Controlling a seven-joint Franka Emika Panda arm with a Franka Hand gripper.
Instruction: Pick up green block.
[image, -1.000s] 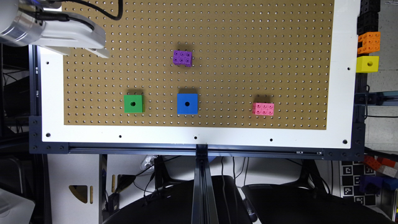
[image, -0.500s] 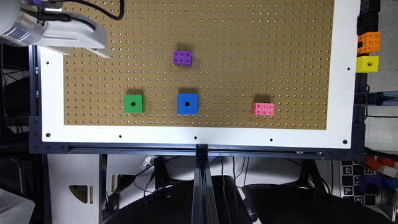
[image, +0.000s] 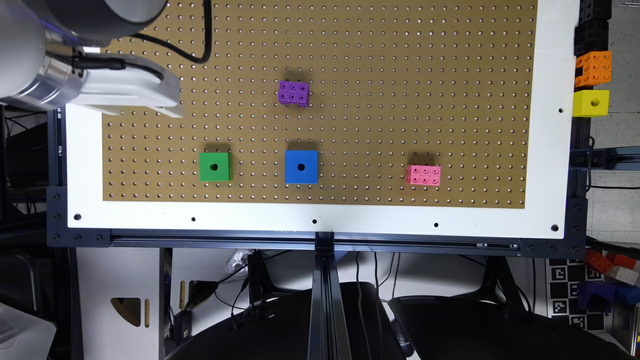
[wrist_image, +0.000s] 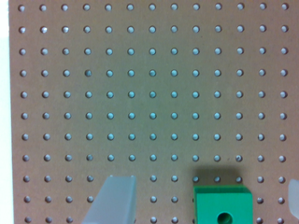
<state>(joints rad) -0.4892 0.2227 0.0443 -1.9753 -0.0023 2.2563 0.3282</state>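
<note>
The green block (image: 215, 166) sits flat on the brown pegboard (image: 400, 60), its round dark hole facing up, in the row of blocks nearest the board's front white border and toward the exterior view's left. On my wrist feed I see the same block (wrist_image: 223, 204) lying between the two pale fingers (wrist_image: 114, 198), which are spread wide with plenty of bare board between them; the gripper (wrist_image: 201, 200) has hold of nothing and touches nothing. From the exterior view I read the white gripper (image: 125, 92) as hovering over the board's left edge, apart from the block. Just beside the green block, toward the exterior view's right, is the blue cube (image: 301, 167) with the same hole, and further along that row a pink studded brick (image: 423, 175). A purple studded brick (image: 293, 93) lies nearer the middle of the board. Off the board's right edge, a yellow cube (image: 590, 103) hangs below an orange block (image: 593, 68).
</note>
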